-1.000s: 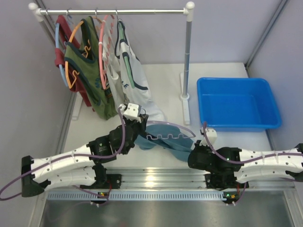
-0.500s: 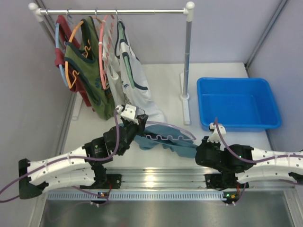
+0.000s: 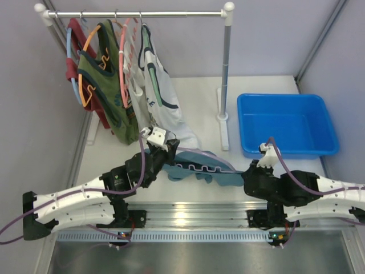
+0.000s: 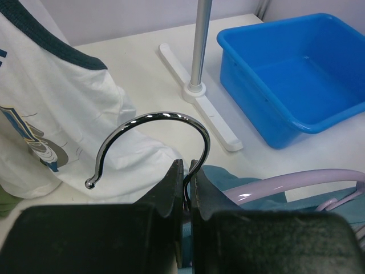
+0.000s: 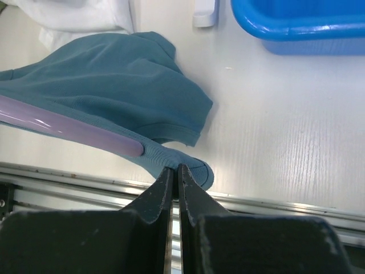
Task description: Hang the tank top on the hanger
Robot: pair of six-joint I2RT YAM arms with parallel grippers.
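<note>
The teal tank top is held up over the table near the front edge, draped over the lavender hanger. My left gripper is shut on the neck of the hanger's metal hook, seen up close in the left wrist view. My right gripper is shut on a ribbed edge of the tank top at its right end, just past the hanger's arm tip. The right wrist view shows the pinch. The hanger arm runs inside the fabric.
A blue bin sits at the right rear. A clothes rack pole stands mid-table with its foot. A white top and an olive top hang on the left. A metal rail runs along the front edge.
My right gripper has moved right with the tank top's edge, stretching the fabric along the hanger. My left gripper has shifted slightly, still holding the hook.
</note>
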